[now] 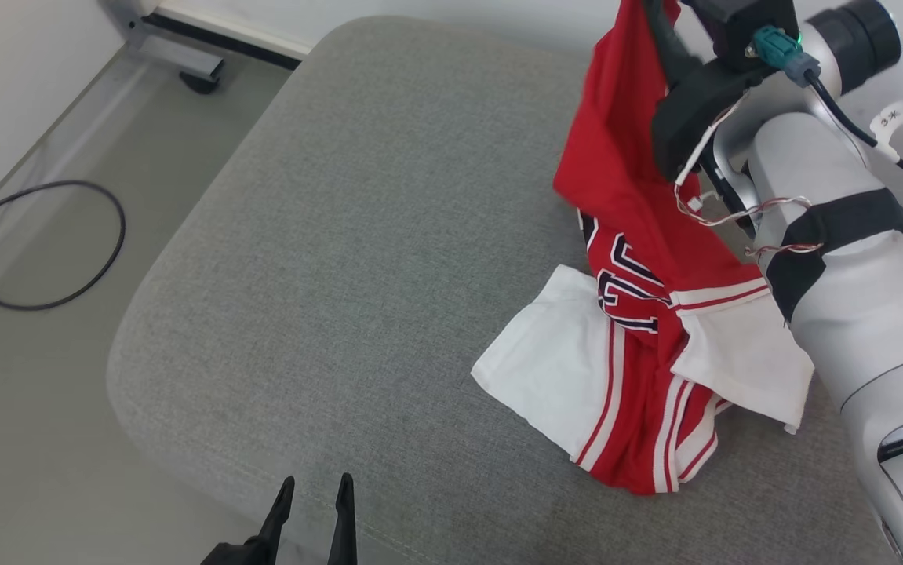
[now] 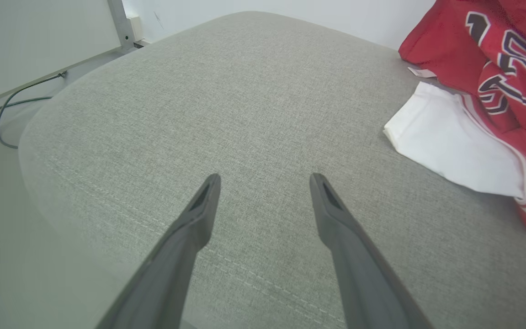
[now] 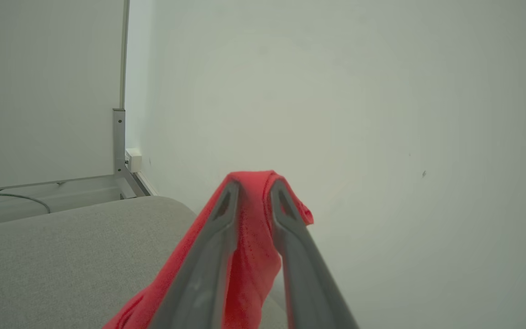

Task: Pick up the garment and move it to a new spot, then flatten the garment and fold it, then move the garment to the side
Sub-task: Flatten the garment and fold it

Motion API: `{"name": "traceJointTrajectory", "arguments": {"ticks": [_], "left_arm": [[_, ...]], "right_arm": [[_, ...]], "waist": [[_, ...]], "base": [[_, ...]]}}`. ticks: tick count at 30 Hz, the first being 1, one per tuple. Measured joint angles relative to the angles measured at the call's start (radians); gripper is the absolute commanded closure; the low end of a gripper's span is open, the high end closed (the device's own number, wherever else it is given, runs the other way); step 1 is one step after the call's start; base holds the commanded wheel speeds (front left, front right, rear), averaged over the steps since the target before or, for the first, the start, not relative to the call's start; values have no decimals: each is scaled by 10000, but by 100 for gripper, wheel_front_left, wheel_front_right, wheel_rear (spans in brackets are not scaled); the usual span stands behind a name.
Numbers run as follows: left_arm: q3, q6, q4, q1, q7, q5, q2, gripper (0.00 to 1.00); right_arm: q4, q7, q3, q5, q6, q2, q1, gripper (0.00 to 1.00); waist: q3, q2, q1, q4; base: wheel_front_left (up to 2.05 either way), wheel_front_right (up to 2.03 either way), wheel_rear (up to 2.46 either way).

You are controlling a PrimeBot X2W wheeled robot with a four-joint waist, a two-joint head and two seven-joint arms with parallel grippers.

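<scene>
Since the right claw has only a small fold of the red jersey pinched between its nearly closed fingers, the likeliest failure, as I judge it, is the fabric slipping free when the arm lifts or swings. The jersey hangs from that pinch at about 1 o'clock in the head view. Its lower half, with white panels and striped trim, lies bunched on the grey cushion at 4 o'clock. The cloth also drapes close to the thin wires on the right arm, where it could snag.

The pale wall stands near, just past the cushion's far edge, so carrying toward 12 or 1 o'clock risks trailing cloth over that edge. Open room lies from 9 to 11 o'clock, a broad stretch of bare cushion. The left claw, fingers spread wide and holding nothing, hovers over the near edge at 7 o'clock, well apart from the jersey. Past the left edge lies floor with a looped black cable.
</scene>
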Motion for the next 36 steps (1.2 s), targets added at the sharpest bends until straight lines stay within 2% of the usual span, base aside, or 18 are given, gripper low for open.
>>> {"name": "traceJointTrajectory", "arguments": {"ticks": [6, 10, 18, 28, 36], "left_arm": [[100, -12, 61, 105, 0, -2, -2, 0], [196, -82, 86, -13, 0, 6, 0, 0], [272, -130, -21, -282, 0, 186, -6, 0], [562, -272, 42, -178, 0, 499, -8, 0], [629, -326, 77, -144, 0, 548, -8, 0]], "right_arm": [[761, -132, -401, -286, 0, 52, 383, 0], [594, -180, -476, -104, 0, 82, 969, 0], [-1081, -209, -531, 698, 0, -341, 2853, 0], [-3737, -211, -360, 1718, 0, -550, 6390, 0], [-4784, -213, 1070, 1916, 0, -566, 7535, 0]], "waist": [[123, 0, 1, 248], [22, 0, 0, 103], [-84, -1, 1, -608], [-448, -1, 0, -1672], [-581, -1, 0, -2163]], "base": [[0, 0, 0], [0, 0, 0], [0, 0, 0], [0, 0, 0], [0, 0, 0]]}}
